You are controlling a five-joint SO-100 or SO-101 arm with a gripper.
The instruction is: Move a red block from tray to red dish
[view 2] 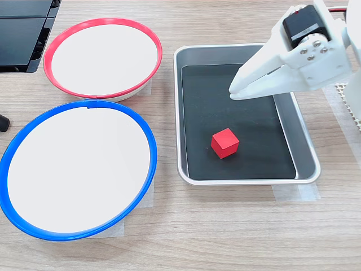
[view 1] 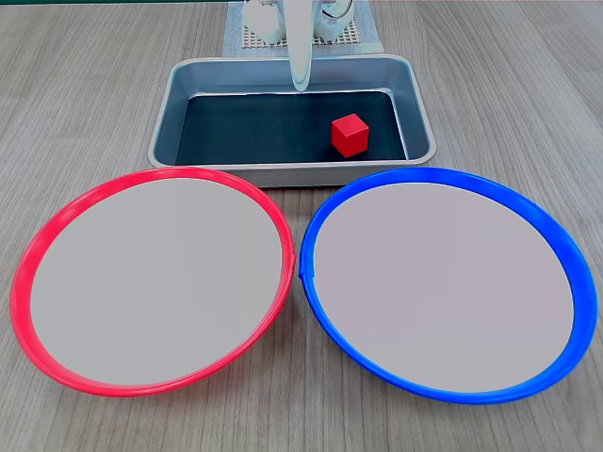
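You're looking at a robotics lab bench or test desk here, not a kitchen, whatever the dishes suggest. The wood-grain tabletop (view 2: 225,226) carries a staged layout: the tray (view 2: 302,147), the red dish (view 2: 53,42) and the blue-rimmed dish (view 2: 144,135) are each fixed down with clear tape at their edges in the second exterior view. The small white arm (view 2: 316,51), with a black servo and exposed screws, looks 3D-printed, and it stands on a perforated mat (view 1: 247,38) at the far edge in the first exterior view. Dark equipment (view 2: 22,34) fills the second exterior view's top left corner, though you can't tell what it is.
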